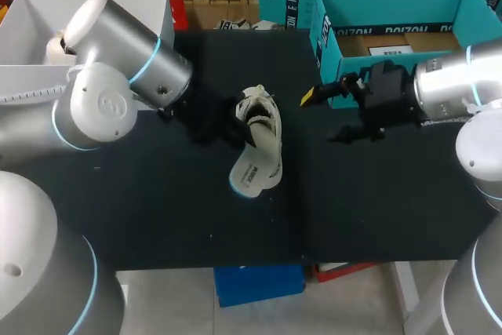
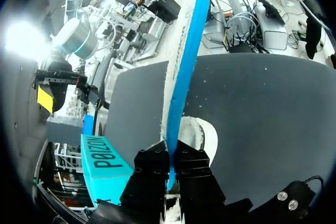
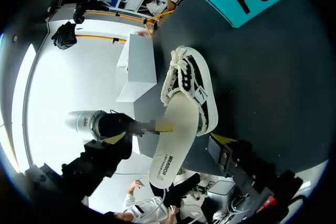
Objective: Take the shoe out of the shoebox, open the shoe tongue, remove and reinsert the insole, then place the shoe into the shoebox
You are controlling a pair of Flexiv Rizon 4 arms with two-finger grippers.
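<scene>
**Currently: left arm grips the insole, shoe sits out on the table**

You are looking down on a black table (image 1: 157, 209) with both arms reaching in from the sides.

Nearest to you is the free end of a pale insole (image 1: 255, 170), which has a blue underside. It pokes out towards the table's near edge. Its other end meets the opening of the shoe (image 1: 259, 111), but you cannot tell how far inside it reaches. The shoe is white with dark markings and rests on the table near the middle, outside the box, with its laces and opening in sight.

Your left gripper (image 2: 170, 156) is just to the left of the shoe. Its two dark fingers are clenched on the insole from both sides, pinching it along one edge. From the left wrist, the insole runs edge-on straight ahead from between the fingers, with the white shoe just beside it.

Your right gripper (image 1: 324, 117) hangs to the right of the shoe, near it but not touching. Its jaws are spread wide and hold nothing. From the right wrist, the shoe and insole lie ahead of the parted fingers.

Farthest away, at the right back corner of the table, stands the teal shoebox (image 1: 392, 5), open at the top.
</scene>
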